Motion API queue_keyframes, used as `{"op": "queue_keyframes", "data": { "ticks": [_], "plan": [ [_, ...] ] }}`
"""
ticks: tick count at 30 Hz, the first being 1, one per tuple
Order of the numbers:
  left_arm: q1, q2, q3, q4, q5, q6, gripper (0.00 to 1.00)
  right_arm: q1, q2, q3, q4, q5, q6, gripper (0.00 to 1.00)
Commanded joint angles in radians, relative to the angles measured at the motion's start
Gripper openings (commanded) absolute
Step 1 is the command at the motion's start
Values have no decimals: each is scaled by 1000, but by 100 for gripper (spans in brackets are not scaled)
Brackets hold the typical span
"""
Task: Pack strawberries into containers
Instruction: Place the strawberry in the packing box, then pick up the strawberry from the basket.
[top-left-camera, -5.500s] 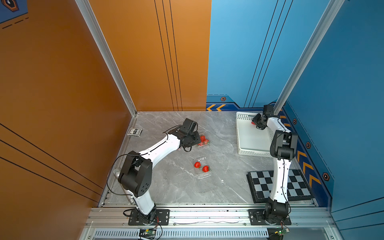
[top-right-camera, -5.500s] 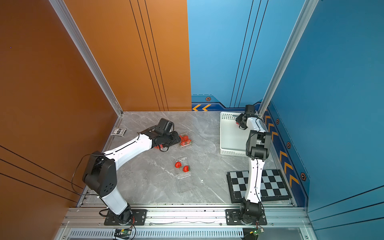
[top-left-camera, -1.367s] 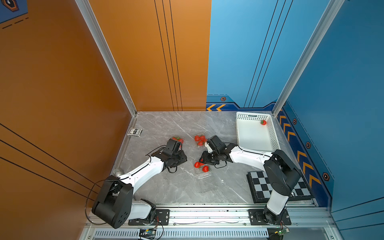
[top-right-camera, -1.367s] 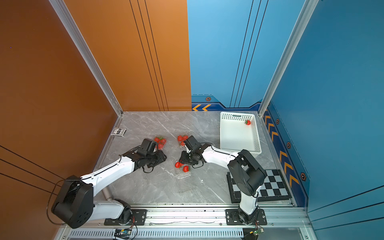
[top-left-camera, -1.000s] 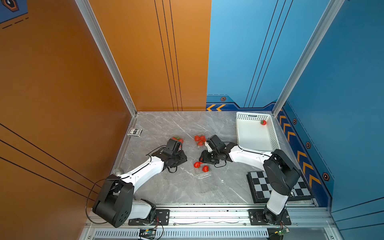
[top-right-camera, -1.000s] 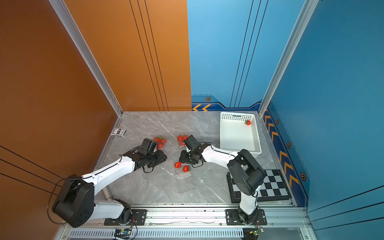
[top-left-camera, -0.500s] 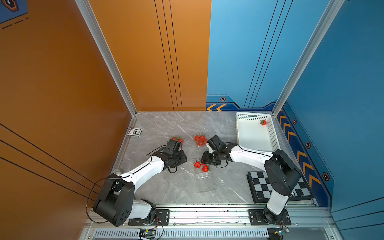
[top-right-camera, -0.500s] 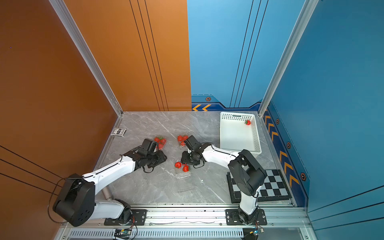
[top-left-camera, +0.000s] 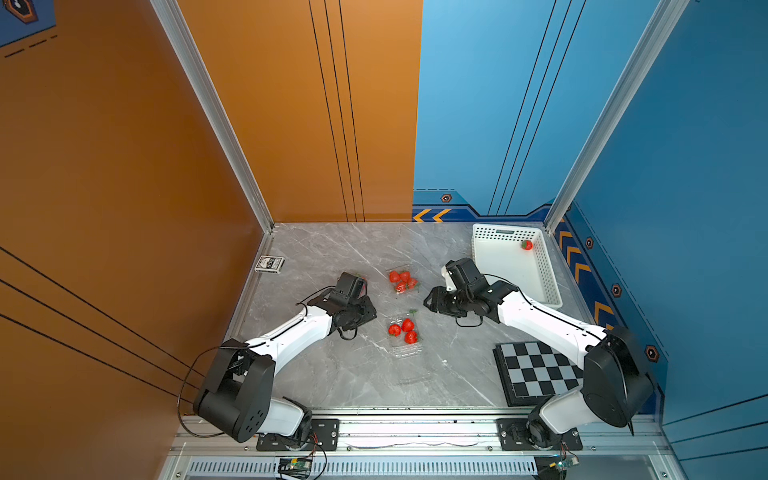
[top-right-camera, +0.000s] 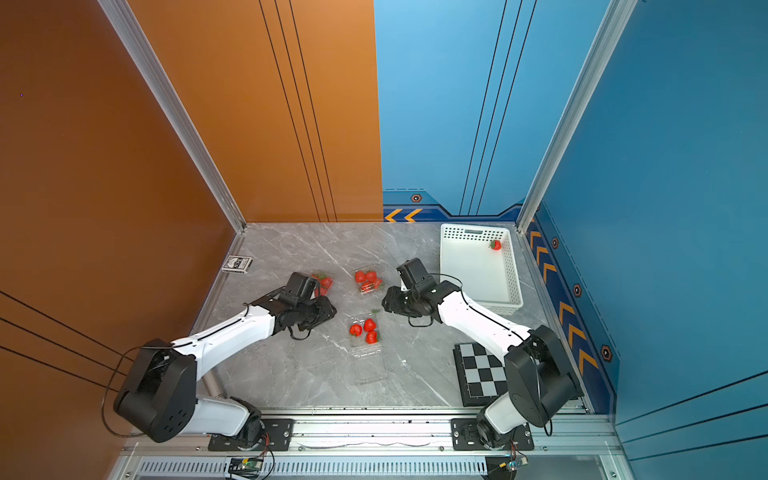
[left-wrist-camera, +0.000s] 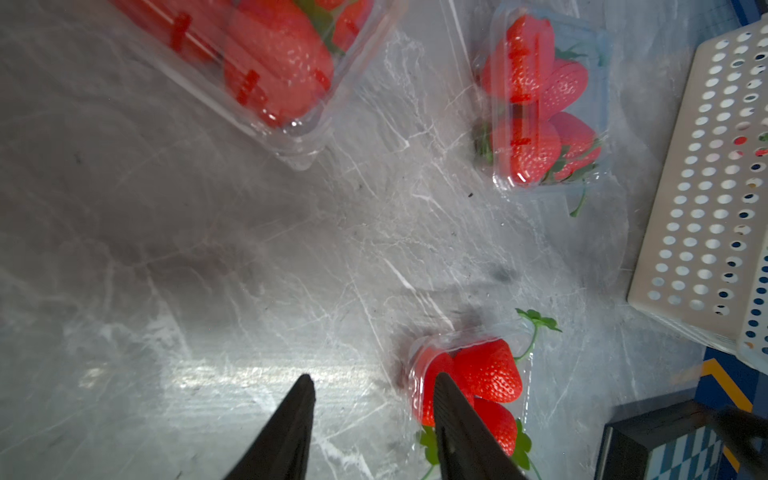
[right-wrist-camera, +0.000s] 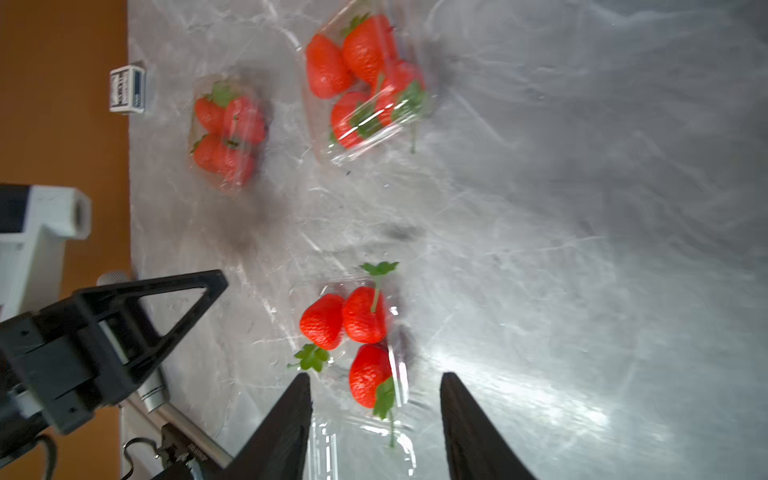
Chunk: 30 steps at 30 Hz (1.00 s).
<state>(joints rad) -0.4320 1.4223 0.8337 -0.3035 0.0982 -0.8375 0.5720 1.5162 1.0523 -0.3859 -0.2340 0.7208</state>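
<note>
An open clear container (top-left-camera: 405, 347) (top-right-camera: 365, 349) lies mid-table with three strawberries (top-left-camera: 407, 325) (right-wrist-camera: 345, 316) in it. Two shut containers of strawberries (top-left-camera: 403, 281) (top-left-camera: 362, 286) sit farther back; both also show in the left wrist view (left-wrist-camera: 540, 104) (left-wrist-camera: 274, 70). My left gripper (top-left-camera: 368, 311) (left-wrist-camera: 374, 380) hovers open and empty just left of the open container. Just right of and behind it, my right gripper (top-left-camera: 430, 301) (right-wrist-camera: 375, 377) stands open, holding nothing. One strawberry (top-left-camera: 526, 245) lies in the white basket.
The white perforated basket (top-left-camera: 540, 286) stands at the back right. A black-and-white checkerboard (top-left-camera: 536, 370) lies front right. A small card box (top-left-camera: 270, 264) sits by the left wall. The open container's lid (top-left-camera: 415, 376) lies flat toward the front edge.
My right gripper has swung in from the basket toward the middle of the table, and a third strawberry now shows in the open container. The left arm has drawn back a little and come lower.
</note>
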Motion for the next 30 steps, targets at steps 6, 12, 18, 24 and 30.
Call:
{"op": "queue_keyframes", "data": {
  "ticks": [6, 12, 18, 24, 30],
  "plan": [
    [-16, 29, 72, -45, -11, 26, 49, -264, -51, -49, -46, 2, -120, 53],
    [-38, 54, 138, -76, -37, 50, 49, -552, 125, 122, -71, 59, -204, 53],
    [-38, 68, 190, -104, -55, 109, 50, -666, 402, 431, -74, 146, -200, 55],
    [-15, 115, 283, -129, -36, 165, 50, -712, 655, 727, -88, 203, -128, 56],
    [7, 141, 318, -129, -16, 189, 51, -747, 857, 977, -121, 238, -58, 57]
  ]
}}
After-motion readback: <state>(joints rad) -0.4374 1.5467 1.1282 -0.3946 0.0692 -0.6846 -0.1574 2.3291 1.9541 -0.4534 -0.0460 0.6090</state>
